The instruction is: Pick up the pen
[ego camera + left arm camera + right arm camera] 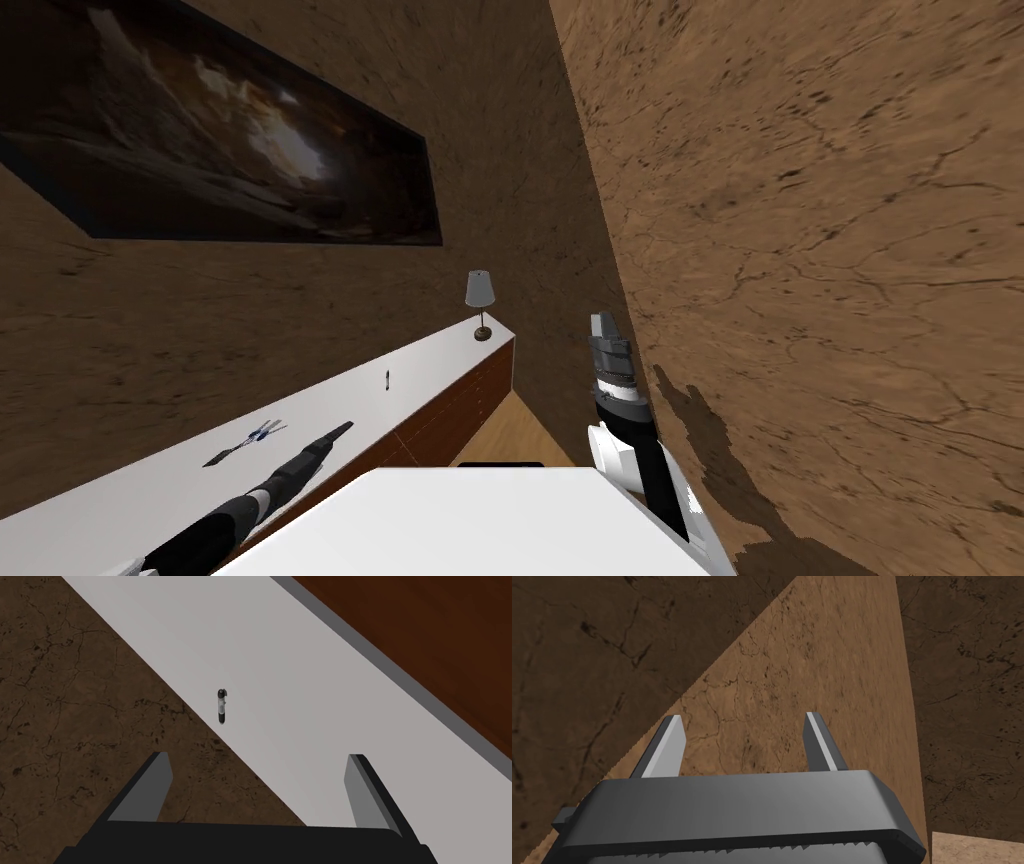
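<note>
Left gripper (257, 757), jaws wide and empty, points at the pen (387, 379) lying centre-frame on the white cabinet top (150, 490). It looks light, stiff and slick, best pinched mid-barrel. Right gripper (743, 717) hangs open.

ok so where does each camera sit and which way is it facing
Head view: on the head, looking forward and slightly down at a white cabinet top holding the pen and a table lamp; both forearms show, left tool over the top, right tool raised beside the wall.
Left wrist view: on the left hand, looking along its open fingers at the pen.
Right wrist view: on the right hand, open fingers facing bare wall.
Shared: head and left wrist views both show the pen on the cabinet top.
</note>
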### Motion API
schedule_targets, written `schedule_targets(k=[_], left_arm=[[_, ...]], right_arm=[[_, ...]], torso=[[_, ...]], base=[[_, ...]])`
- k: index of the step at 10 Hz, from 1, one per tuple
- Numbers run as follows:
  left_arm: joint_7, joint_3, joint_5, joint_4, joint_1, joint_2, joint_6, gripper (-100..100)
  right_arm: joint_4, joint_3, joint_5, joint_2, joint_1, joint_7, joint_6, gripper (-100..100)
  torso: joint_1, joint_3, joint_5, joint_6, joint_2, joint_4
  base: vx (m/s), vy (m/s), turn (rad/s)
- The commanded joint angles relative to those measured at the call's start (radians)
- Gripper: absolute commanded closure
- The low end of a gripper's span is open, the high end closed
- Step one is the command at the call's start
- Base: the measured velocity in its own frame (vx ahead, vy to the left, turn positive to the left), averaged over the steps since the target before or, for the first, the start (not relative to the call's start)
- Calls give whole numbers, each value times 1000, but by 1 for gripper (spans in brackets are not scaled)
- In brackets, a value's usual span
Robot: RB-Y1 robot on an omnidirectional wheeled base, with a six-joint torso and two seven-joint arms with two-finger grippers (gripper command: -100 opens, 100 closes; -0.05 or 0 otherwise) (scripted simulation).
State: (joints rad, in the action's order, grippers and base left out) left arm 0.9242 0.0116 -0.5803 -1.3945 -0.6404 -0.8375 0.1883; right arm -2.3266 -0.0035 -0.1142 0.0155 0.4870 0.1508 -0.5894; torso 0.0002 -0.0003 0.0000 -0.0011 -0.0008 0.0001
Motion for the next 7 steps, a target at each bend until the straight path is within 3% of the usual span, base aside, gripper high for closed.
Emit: schedule_targets(k=[1, 4, 6, 7], left_arm=[[50, -3, -35, 48, -7, -33, -18, -100], [124, -5, -98, 136, -22, -72, -25, -100], [124, -5, -98, 142, -22, -72, -25, -100], [159, -8, -128, 171, -30, -88, -25, -100]], right_arm=[[0, 0, 0, 0, 0, 0, 0, 0], [0, 0, 0, 0, 0, 0, 0, 0], [0, 0, 0, 0, 0, 0, 0, 0], [0, 0, 0, 0, 0, 0, 0, 0]], torso=[[0, 0, 0, 0, 0, 0], [0, 0, 0, 0, -1, 0], [0, 0, 0, 0, -1, 0], [0, 0, 0, -1, 0, 0]], base=[[13, -19, -285], [25, -16, -289], [14, -2, -76], [16, -12, -361]])
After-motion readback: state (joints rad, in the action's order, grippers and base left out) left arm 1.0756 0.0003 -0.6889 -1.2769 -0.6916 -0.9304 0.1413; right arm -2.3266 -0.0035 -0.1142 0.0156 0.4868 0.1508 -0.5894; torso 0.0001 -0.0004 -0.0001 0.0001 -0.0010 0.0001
